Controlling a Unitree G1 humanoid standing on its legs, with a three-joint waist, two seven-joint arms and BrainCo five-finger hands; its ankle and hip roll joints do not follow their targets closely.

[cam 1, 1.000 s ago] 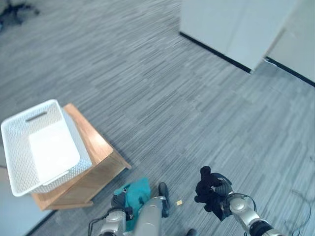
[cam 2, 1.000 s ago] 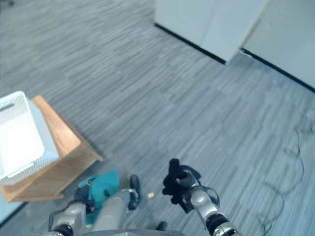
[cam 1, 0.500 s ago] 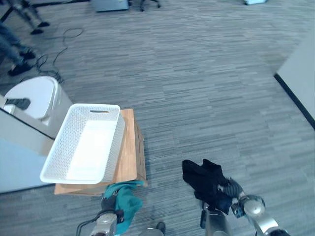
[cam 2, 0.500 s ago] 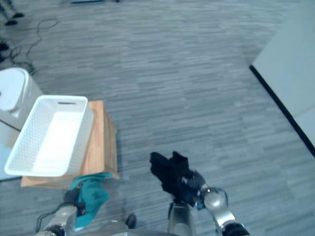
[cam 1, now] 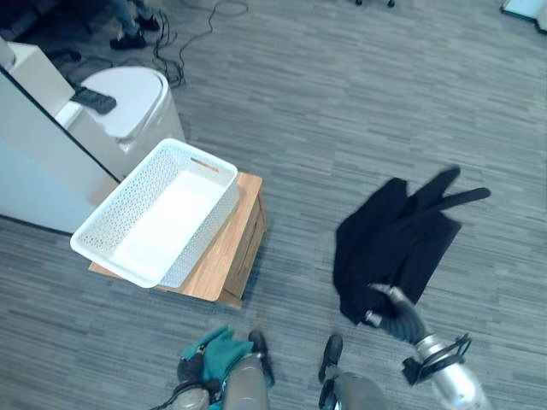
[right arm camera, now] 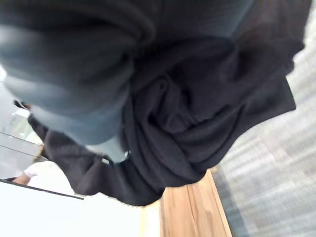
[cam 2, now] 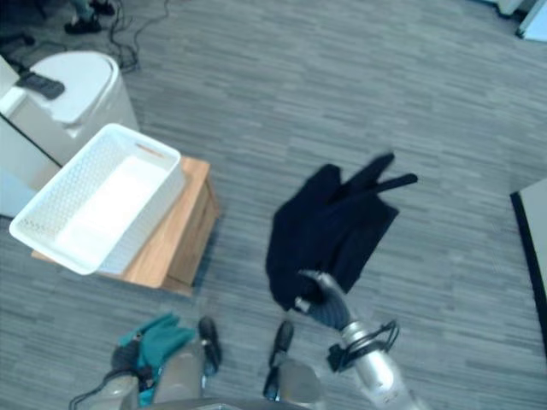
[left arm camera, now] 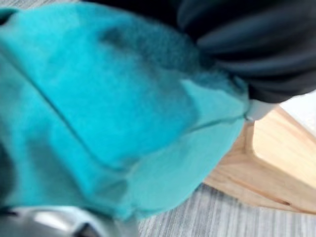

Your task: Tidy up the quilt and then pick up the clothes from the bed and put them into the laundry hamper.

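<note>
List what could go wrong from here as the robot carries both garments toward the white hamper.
1. The black garment hangs in a wide spread from the right hand, sleeves flung out; it could drape over the white hamper's rim or slip loose.
2. The hamper juts past the edge of its wooden stand; a bump might tip it.
3. The teal garment is bunched low in the left hand, a short way from the hamper, and may drop on the floor.

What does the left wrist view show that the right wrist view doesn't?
The left wrist view has the teal garment bunched against the left hand, with floor below it. The right wrist view has the black garment wrapped round the right hand, with pale surfaces behind. Both show a garment pressed close to the camera and part of the wooden stand.
</note>
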